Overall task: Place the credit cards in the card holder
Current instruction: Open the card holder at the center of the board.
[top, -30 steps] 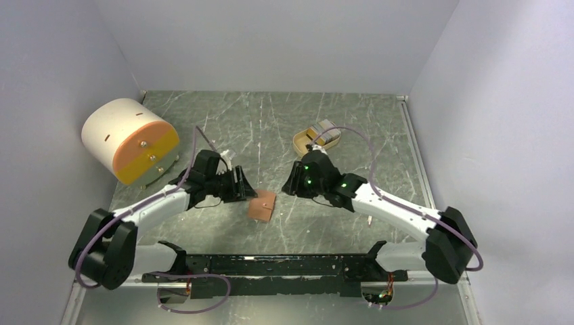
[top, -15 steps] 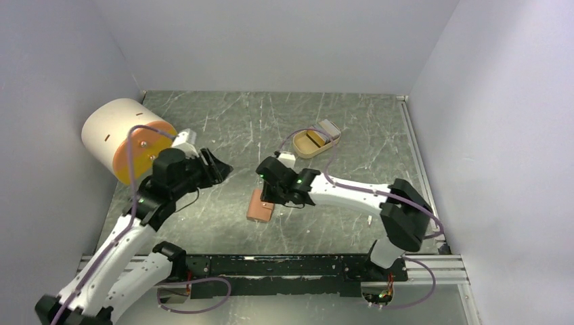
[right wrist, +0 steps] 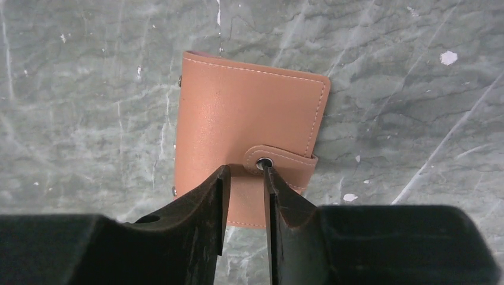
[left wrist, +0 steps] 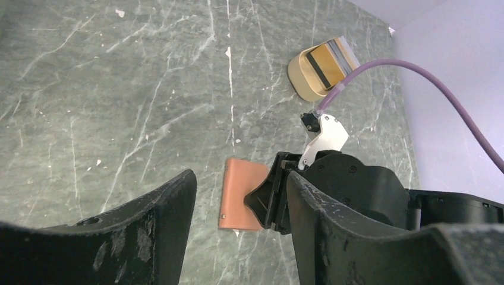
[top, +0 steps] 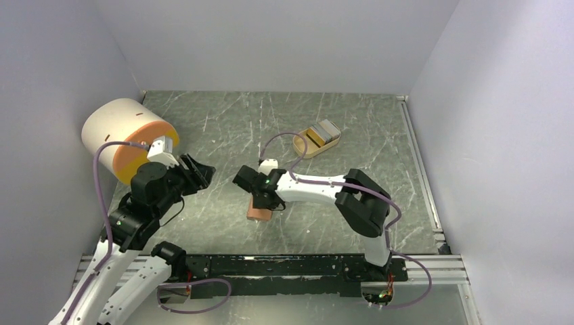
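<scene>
Card holder (right wrist: 249,113) lay closed on the table (top: 379,135); right gripper (right wrist: 245,171) over it, jaws a narrow slit apart at the snap tab (right wrist: 284,160); left gripper (top: 200,169) raised, jaws spread wide, empty; credit cards (top: 327,126) stood in beige tray (top: 302,147), well apart.

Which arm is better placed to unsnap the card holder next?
Right. The right gripper sits directly over the closed card holder, with its fingertips beside the snap tab. The left gripper is open and off to the side, near the white-and-orange drum.
</scene>
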`<state>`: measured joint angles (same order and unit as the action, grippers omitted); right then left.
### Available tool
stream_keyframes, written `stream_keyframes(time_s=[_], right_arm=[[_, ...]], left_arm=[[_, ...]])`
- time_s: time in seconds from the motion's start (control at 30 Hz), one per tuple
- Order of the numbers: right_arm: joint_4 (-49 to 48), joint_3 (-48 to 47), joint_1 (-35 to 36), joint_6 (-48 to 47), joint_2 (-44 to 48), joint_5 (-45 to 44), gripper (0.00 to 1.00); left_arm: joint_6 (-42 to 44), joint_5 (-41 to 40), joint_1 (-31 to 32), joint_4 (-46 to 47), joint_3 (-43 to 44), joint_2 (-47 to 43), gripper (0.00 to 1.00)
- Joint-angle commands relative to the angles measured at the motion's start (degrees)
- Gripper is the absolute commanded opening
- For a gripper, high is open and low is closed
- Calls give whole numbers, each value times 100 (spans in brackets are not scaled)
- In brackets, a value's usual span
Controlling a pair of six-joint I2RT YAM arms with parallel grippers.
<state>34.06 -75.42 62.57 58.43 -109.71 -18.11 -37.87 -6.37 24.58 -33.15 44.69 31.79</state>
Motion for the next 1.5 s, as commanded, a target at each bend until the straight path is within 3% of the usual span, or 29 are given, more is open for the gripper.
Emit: stream_keyframes(time_s=[0.0,0.1,0.23,0.63,0.83,0.97,1.2,1.27,1.33,1.47], right_arm=[[795,-419,73,-78,-574,-819,30],[889,-473,72,-215,-696,-1008,23],[473,-187,76,-519,-461,-1090,0],[-1187,983,71,-1313,1101,-1000,0],[-1071,1011,41,-1428,1053,-1061,0],[-326,359,32,-1464,391,-1259,23],[-301,240,17,-1572,-69,-1231,40],[-188,186,2,-1577,-206,-1325,40],[-149,179,8,-1608,-373,-1415,36],[-230,367,-9,-1604,-366,-1443,9]], left_arm=[[-48,-196,-41,-240,187,-60,62],[-70,-149,-41,-165,101,-93,61],[-105,-83,-42,-129,-19,-49,58],[-668,978,-41,866,-1121,747,53],[-975,1383,-41,1450,-1613,970,53],[-1046,1424,-41,1477,-1686,926,53],[-1030,1186,-45,1162,-1576,635,53],[-1030,1161,-41,1129,-1567,618,53],[-1030,1189,-42,1153,-1583,645,53],[-1034,1253,-41,1211,-1586,784,52]])
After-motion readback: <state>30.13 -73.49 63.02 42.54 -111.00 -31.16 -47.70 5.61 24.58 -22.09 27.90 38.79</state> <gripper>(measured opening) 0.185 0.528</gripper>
